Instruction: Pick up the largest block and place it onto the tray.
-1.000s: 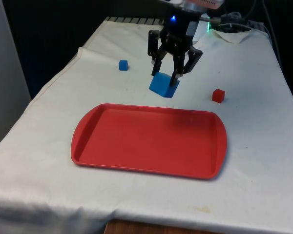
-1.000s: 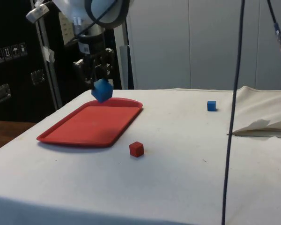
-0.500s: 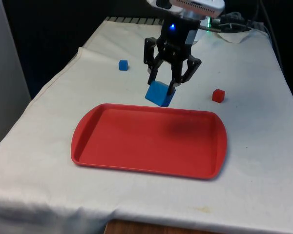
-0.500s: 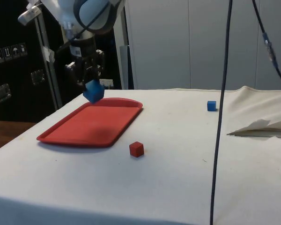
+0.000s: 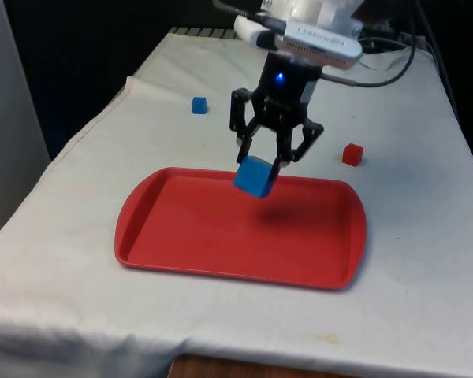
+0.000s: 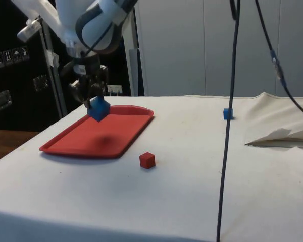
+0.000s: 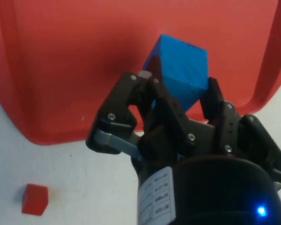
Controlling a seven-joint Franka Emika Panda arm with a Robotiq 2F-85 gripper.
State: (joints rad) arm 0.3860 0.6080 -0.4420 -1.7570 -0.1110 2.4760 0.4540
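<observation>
Red tray (image 5: 150,236) lies nearest; above its far half the gripper (image 5: 266,163) hangs, clamped on the big block (image 5: 254,176), held tilted. It looks rigid, light, smooth; flat opposite faces suit gripping. Beyond the tray: red cube (image 5: 351,154), small blue cube (image 5: 199,105).

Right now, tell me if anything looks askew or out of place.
The large blue block hangs tilted, corner-down, in the gripper above the red tray. The small blue block and red block sit on the cloth, undisturbed.
</observation>
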